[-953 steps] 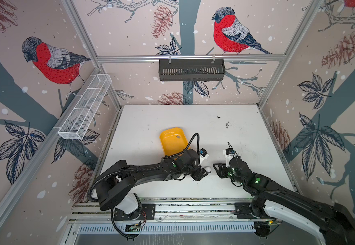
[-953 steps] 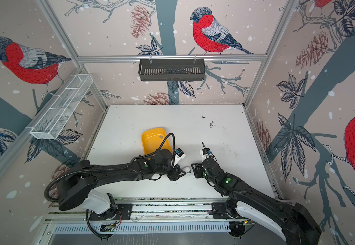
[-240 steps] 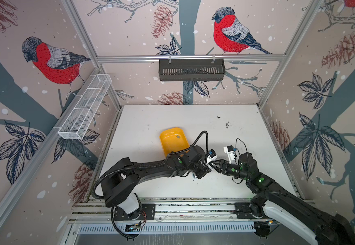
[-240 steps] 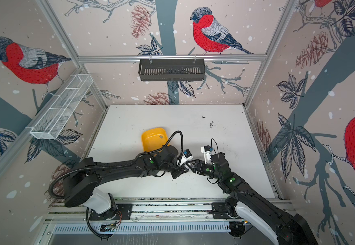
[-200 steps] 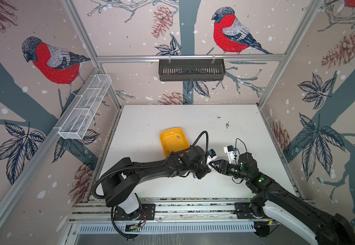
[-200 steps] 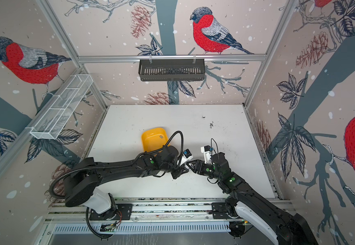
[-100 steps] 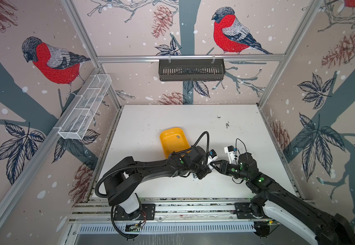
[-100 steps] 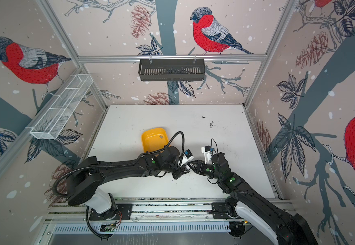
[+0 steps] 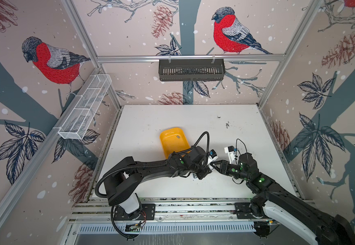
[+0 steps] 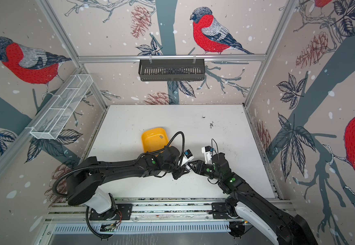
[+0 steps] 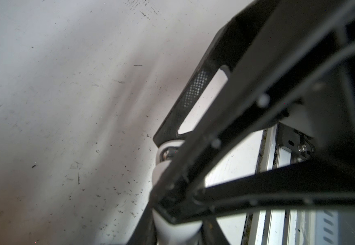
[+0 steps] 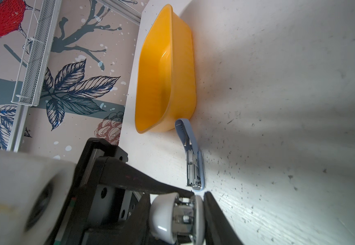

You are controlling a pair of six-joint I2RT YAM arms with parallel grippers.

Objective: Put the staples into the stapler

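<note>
A small white stapler hangs just above the table, held from two sides. My left gripper is shut on its body. My right gripper is shut across its top and base, and one of its fingers crosses the left wrist view. In both top views the two grippers meet tip to tip at the table's front middle, hiding the stapler. One grey strip of staples lies in the yellow tray.
A blue stapler lies open on the table beside the yellow tray, just beyond my right fingertips. Dark specks dot the table at the back right. A black basket and a white wire rack hang on the walls.
A few seconds back the grippers stood apart; they have since come together. Over the last second the right one's jaws closed onto the white stapler. The arms hardly shifted.
</note>
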